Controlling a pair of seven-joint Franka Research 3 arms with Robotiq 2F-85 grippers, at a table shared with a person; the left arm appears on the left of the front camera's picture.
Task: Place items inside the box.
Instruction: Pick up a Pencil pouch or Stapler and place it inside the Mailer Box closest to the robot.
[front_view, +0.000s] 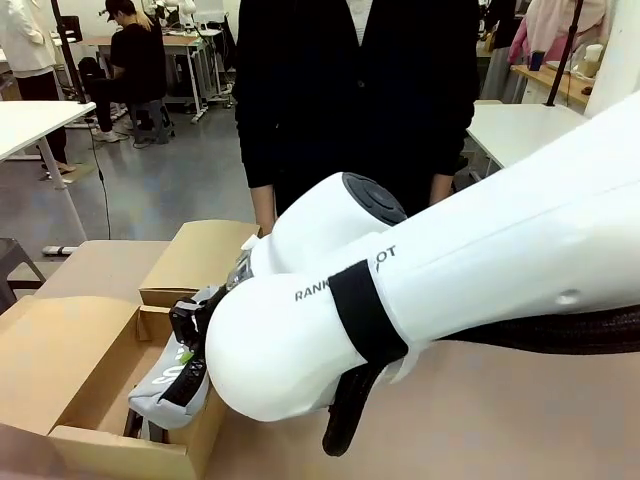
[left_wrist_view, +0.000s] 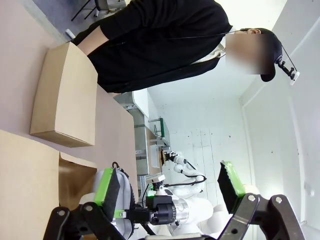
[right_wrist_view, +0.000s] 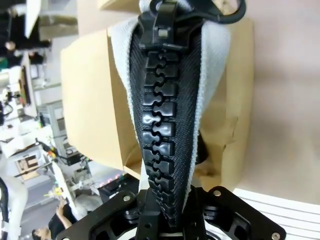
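Table (front_view: 500, 420); right fingers (right_wrist_view: 215, 222) pinch (grey) case (front_view: 155, 392)

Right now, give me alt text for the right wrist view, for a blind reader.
The right gripper is shut on a grey zip case, whose chunky black zipper runs up the middle to its pull at the top. Behind it lies an open cardboard box on a table.

Right arm (front_view: 480, 270): white shell, black strap (front_view: 365, 315), grey lettering (front_view: 345, 278).
Left pincer (left_wrist_view: 169, 185): black links, green pads (left_wrist_view: 104, 184).
Person (front_view: 350, 90): black long-sleeved top.
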